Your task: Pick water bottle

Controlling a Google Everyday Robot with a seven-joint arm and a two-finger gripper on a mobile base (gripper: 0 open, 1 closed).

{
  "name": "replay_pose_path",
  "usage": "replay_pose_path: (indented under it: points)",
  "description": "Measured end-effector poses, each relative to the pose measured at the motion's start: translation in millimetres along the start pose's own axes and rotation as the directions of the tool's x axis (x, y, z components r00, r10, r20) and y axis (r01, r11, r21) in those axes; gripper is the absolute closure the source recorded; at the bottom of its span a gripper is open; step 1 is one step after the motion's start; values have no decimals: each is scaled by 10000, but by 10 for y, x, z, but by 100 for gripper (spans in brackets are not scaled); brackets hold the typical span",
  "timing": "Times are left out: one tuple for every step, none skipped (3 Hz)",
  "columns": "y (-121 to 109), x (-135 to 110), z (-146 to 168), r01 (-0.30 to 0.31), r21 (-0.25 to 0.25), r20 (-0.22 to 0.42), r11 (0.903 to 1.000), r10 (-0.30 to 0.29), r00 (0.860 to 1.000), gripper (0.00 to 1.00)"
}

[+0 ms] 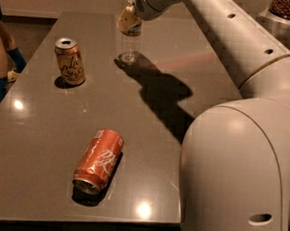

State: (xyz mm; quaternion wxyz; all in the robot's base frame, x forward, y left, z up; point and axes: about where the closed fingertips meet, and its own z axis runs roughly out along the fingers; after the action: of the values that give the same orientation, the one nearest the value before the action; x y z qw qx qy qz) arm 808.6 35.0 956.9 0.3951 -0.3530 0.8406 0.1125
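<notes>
Hand [130, 22] hangs at the far end of the surface [38, 129], at the upper body of the water bottle [130, 51], with its cap just showing above. Whether the hand is open or closed cannot be told, nor whether it has any hold on the bottle.

The water bottle stands upright on the surface at the far side, roughly midway across, its clear lower body and base visible beneath the hand. The base appears to rest on the surface, though this is not certain.

An upright orange can [70, 61] stands to the left of the bottle, well apart from it. A second orange can [99, 160] lies on its side near the front edge, further off. The arm [217, 28] reaches in from the right and casts a broad shadow [161, 96] beside the bottle. A person's legs [0, 51] show at the left edge.

Assessment: the step in hand is the grasp at the bottle's upper body. The next move calls for a confirmed, centred grip, then a straight lift. A light, clear bottle may tip if caught off-centre.
</notes>
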Motion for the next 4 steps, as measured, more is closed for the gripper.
replay_pose_path:
  points:
    - [54,-103,-229,128,-593,693,9982,-87,9976,78]
    - [129,-167,-496,391,-982,1335,9944,-258,9907,99]
    - [203,-196,-771,617,-1263,1886,9901,-371,9814,100]
    - [280,-198,-938,865,-1520,2135,9846,-528,9755,100]
